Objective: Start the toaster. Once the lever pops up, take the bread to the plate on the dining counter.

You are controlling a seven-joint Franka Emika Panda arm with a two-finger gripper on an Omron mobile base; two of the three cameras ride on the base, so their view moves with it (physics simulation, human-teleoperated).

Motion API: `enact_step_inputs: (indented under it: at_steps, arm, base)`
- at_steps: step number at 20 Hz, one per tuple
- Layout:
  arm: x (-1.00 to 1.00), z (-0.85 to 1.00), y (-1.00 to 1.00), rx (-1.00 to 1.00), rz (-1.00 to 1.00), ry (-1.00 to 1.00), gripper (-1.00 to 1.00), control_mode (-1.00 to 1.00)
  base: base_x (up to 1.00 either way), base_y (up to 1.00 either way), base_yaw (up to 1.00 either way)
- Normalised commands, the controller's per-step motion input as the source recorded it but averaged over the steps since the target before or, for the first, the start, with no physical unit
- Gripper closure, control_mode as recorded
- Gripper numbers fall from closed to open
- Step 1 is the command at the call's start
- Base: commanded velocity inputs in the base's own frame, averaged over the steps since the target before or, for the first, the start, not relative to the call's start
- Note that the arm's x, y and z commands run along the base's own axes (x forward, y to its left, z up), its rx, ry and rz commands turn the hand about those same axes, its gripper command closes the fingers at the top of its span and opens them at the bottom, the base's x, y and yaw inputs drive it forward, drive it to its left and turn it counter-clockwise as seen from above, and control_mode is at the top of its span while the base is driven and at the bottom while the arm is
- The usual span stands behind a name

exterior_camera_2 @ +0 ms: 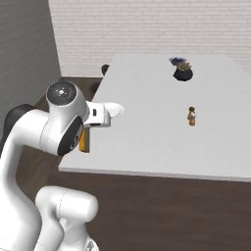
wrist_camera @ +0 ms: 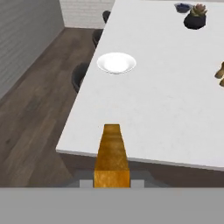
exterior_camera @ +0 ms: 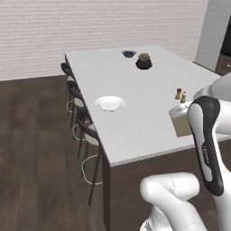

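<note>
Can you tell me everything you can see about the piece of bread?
The bread is a thin slice, golden-brown and toasted-looking. In the hand view it shows edge-on, upright, sticking out from the gripper, which is shut on its lower end. It hangs in the air near the edge of the white dining counter and touches nothing else. The round white plate lies farther along the counter, with nothing on it. In the right base view the bread peeks out below the hand.

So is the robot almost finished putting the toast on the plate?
Nearly. The bread is already out of the toaster and held in the gripper at the near edge of the dining counter. The plate is bare, farther along the counter. What is left is to carry the bread over and set it on the plate.
</note>
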Motion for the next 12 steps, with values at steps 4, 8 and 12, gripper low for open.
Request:
enact_step_inputs:
  at_steps: [4,8,12]
  arm:
    - [0.00,0.00,0.00,0.00,0.00,0.00,1.00,1.00]
    - [0.00,0.00,0.00,0.00,0.00,0.00,1.00,1.00]
    - [0.00,0.00,0.00,0.00,0.00,0.00,1.00,1.00]
  base:
    - [-1.00,0.33,-0.04]
    - [-1.00,0.23,0.10]
    - [-1.00,0.96,0.17]
